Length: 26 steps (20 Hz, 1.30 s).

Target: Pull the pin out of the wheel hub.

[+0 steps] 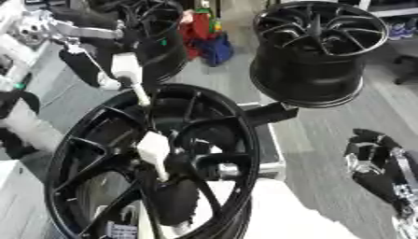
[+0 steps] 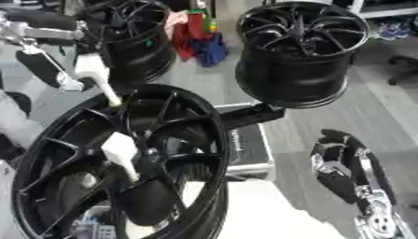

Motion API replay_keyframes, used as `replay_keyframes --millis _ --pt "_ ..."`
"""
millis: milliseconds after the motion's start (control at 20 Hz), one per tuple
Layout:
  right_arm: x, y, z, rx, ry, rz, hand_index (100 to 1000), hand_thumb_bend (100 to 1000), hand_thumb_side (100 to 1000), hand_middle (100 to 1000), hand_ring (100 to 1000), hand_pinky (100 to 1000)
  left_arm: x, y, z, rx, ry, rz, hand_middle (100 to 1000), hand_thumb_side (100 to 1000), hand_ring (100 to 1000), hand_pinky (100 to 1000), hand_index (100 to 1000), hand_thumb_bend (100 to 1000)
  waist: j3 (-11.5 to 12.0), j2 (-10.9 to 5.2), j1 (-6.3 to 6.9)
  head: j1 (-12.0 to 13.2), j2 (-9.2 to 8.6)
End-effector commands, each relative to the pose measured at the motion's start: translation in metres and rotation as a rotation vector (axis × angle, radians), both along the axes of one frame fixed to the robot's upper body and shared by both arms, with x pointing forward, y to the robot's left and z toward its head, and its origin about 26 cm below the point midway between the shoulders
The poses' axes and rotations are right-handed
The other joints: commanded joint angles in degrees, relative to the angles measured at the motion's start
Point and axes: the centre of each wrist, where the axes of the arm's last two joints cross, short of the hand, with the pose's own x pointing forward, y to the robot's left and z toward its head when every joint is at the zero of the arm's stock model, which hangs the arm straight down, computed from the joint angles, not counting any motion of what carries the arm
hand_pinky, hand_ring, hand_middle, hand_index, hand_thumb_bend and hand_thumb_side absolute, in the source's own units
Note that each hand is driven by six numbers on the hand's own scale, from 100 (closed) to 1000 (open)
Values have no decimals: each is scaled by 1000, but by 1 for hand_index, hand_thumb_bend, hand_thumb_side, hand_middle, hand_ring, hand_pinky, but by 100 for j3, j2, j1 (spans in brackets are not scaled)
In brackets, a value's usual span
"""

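A large black wheel hub (image 1: 220, 154) lies face up in the foreground. One white-handled pin (image 1: 153, 148) sticks in its spokes near the centre, metal shaft pointing down. A second white-handled pin (image 1: 127, 66) hangs above the hub's upper rim, its thin shaft tip by the rim. My left hand (image 1: 84, 65) comes in from the upper left, and its dark fingers are curled against that upper pin's handle. My right hand (image 2: 339, 169) rests low on the right, fingers relaxed, holding nothing.
Another black wheel (image 1: 314, 51) stands behind on the right, and a third (image 1: 159, 42) behind on the left. A black case (image 1: 269, 140) lies behind the hub. Red and blue items (image 1: 208, 39) sit on the floor at the back.
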Motion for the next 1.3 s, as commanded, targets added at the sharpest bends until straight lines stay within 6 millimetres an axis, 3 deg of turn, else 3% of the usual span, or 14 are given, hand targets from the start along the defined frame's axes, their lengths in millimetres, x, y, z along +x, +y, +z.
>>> replay_keyframes --millis 50,200,350,450,550,850,1000,1050,1300 --pt "1 -6 5 -11 -20 -19 773 100 171 641 575 614 -22 52 20 34 -28 106 468 141 427 551 649 100 67 -53 -22 -63 10" --pt "2 -7 6 -9 -24 -28 773 100 171 642 575 614 -38 101 -5 20 25 277 478 125 437 557 660 100 147 -28 -42 -96 -6" --pt "2 -7 6 -5 -28 -32 773 100 172 642 575 614 -47 143 -48 -26 116 449 513 105 475 580 692 137 210 -11 -68 -111 -4" --pt "2 -6 6 -1 -28 -33 773 100 173 642 575 615 -53 165 -78 -61 177 550 669 158 615 677 807 319 235 -4 -93 -126 2" --pt "2 -5 6 2 -28 -31 773 100 173 642 575 615 -58 180 -102 -66 195 646 815 288 745 791 902 544 249 1 -126 -129 7" --pt "1 -4 6 10 -29 -36 774 100 173 642 575 616 -72 205 -150 -174 101 852 911 408 826 861 944 723 254 23 -230 -130 -1" --pt "1 -4 7 14 -32 -42 774 100 173 642 575 616 -78 207 -161 -308 -7 910 843 441 763 790 915 693 254 37 -256 -130 -12" --pt "1 -4 6 16 -33 -42 774 100 173 642 575 616 -79 205 -162 -376 -56 915 789 442 713 730 877 637 260 42 -265 -137 -23" --pt "2 -2 7 24 -37 -40 774 100 175 642 575 617 -88 175 -167 -787 -249 868 699 379 624 629 791 514 283 74 -295 -148 -37"
